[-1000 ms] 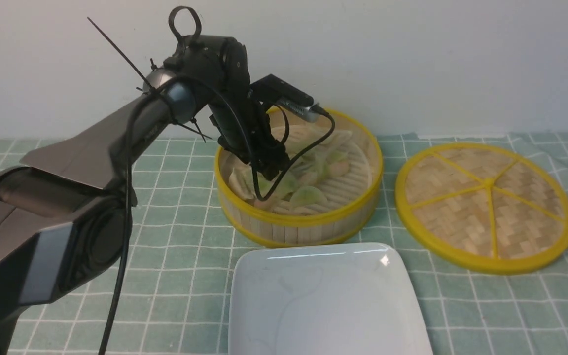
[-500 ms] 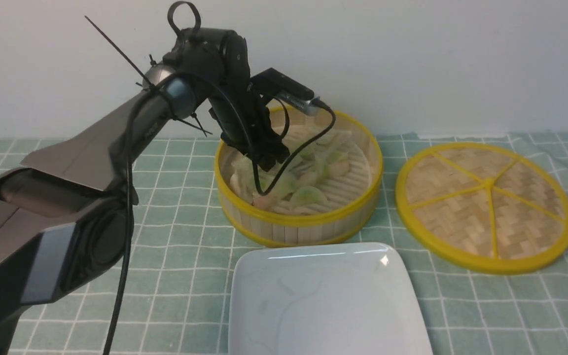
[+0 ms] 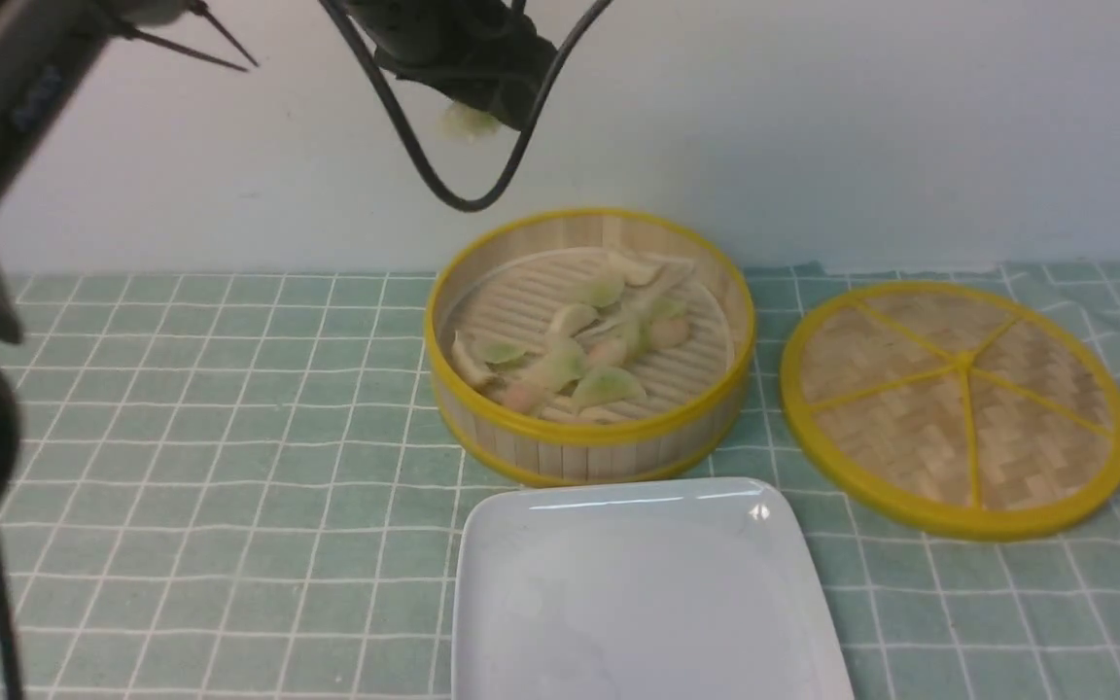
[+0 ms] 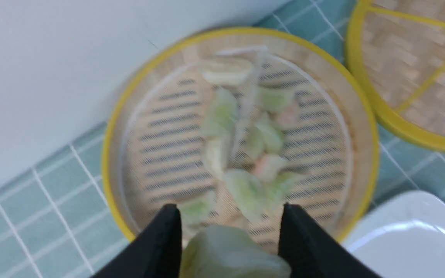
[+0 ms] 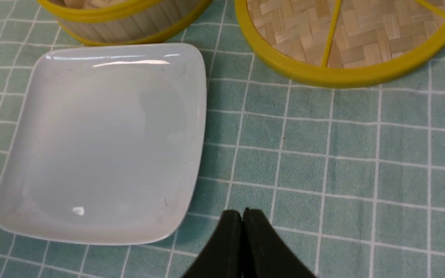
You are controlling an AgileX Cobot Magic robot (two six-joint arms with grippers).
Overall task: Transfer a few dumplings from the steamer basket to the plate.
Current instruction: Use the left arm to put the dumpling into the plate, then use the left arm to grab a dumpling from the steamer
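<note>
- The left gripper hangs high above the round bamboo steamer basket with yellow rims. Its two black fingers are clenched on one pale green crescent dumpling, which is held clear of the basket.
- In the front view that held dumpling is a blurred pale-green scrap under the dark gripper. It shows against the white wall, above the basket's far left side.
- The steamer basket stands on the green checked tablecloth near its far edge, close to the wall and about midway across.
- The other small translucent dumplings, mostly green with a few pinkish or whitish, lie in a loose cluster on the slatted floor. They run from near the basket's far side to its near side.
- The glossy white squarish plate lies toward the cloth's near edge, just in front of the basket, with its far edge right up against it.
- The flat round woven lid with yellow rim and spokes lies to the right of the basket, near it but apart.
- The right gripper hovers over the cloth just beside the plate's near right corner. Its black fingers are pressed together with nothing between them.
</note>
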